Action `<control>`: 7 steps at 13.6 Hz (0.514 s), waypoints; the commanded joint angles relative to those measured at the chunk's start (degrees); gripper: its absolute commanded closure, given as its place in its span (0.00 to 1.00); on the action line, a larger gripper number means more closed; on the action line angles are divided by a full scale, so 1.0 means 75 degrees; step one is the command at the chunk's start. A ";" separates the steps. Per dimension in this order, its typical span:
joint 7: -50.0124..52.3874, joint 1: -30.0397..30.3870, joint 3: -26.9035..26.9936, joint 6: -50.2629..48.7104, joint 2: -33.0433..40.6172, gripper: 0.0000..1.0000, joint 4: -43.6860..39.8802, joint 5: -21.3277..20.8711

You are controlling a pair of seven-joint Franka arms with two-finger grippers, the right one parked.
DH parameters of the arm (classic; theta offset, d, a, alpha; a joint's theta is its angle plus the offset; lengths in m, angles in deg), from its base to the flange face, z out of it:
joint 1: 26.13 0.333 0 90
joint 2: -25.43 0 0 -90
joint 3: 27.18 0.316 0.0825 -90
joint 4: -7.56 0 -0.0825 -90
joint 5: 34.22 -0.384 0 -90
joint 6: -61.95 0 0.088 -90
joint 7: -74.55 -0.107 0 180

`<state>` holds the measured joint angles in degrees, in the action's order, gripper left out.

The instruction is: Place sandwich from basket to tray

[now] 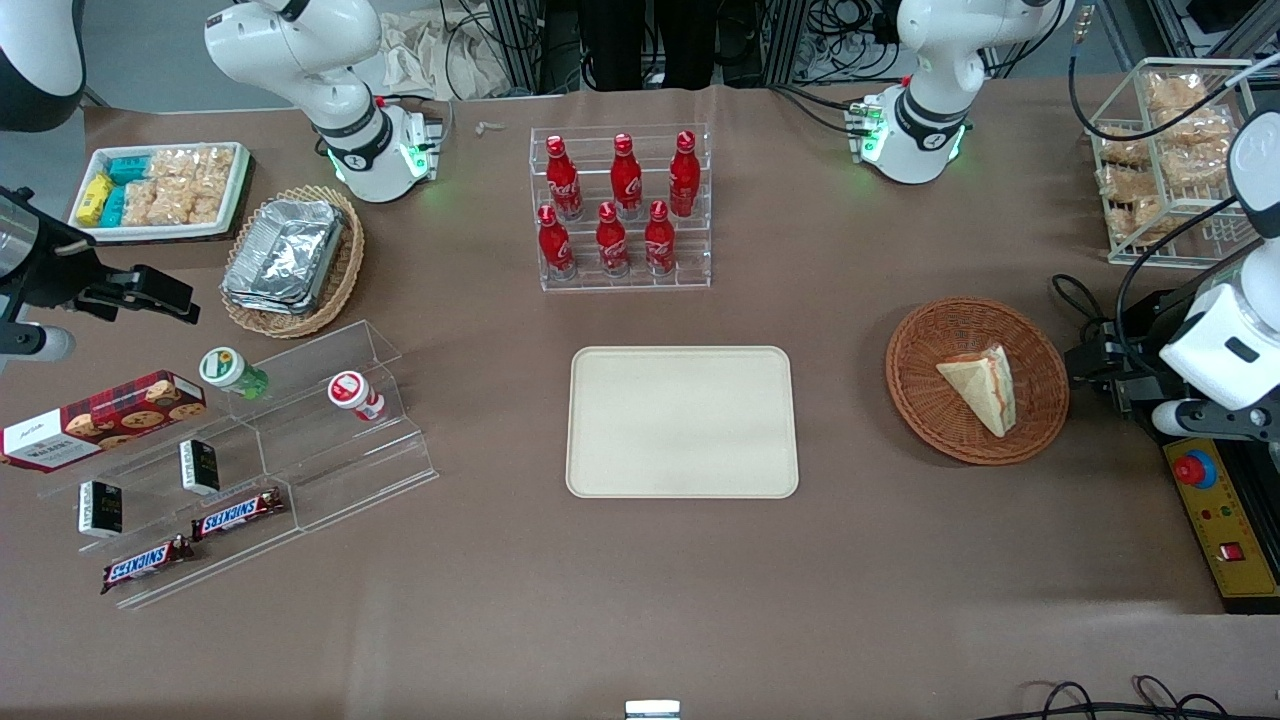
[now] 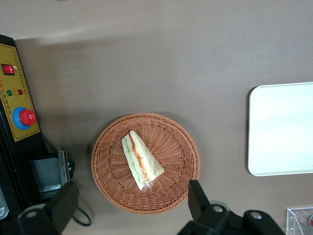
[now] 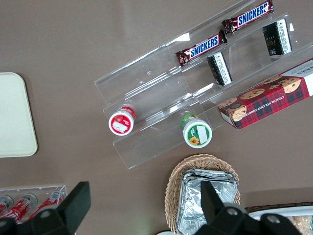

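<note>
brown-papered surface (image 1: 850, 560): the sandwich (image 1: 982, 386) lies in the basket (image 1: 920, 400), at three o'clock from the tray (image 1: 683, 421); the claw (image 2: 132, 205) hovers above, fingers spread (best closed across the wedge's flat faces).

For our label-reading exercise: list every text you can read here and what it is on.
"SNICKERS": two Snickers bars on the clear stand.
"CHOCOLATE CHIP COOKIES": red cookie box.
Red bottles: white script, illegible.
Small black packs: too small.
Open gripper above the sandwich: no text.
</note>
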<state>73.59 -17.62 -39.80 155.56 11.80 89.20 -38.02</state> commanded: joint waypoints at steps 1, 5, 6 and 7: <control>0.0139 -0.0033 -0.0016 -0.0130 -0.0104 0.00 -0.0220 -0.0103; 0.0139 -0.0033 -0.0004 -0.0130 -0.0116 0.00 -0.0220 -0.0068; 0.0139 -0.0022 -0.0004 -0.0141 -0.0104 0.00 -0.0220 -0.0079; 0.0139 0.0001 -0.0004 -0.0153 -0.0104 0.00 -0.0220 -0.0079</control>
<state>73.65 -17.61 -39.79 155.56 11.66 89.20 -38.03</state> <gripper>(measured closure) 0.000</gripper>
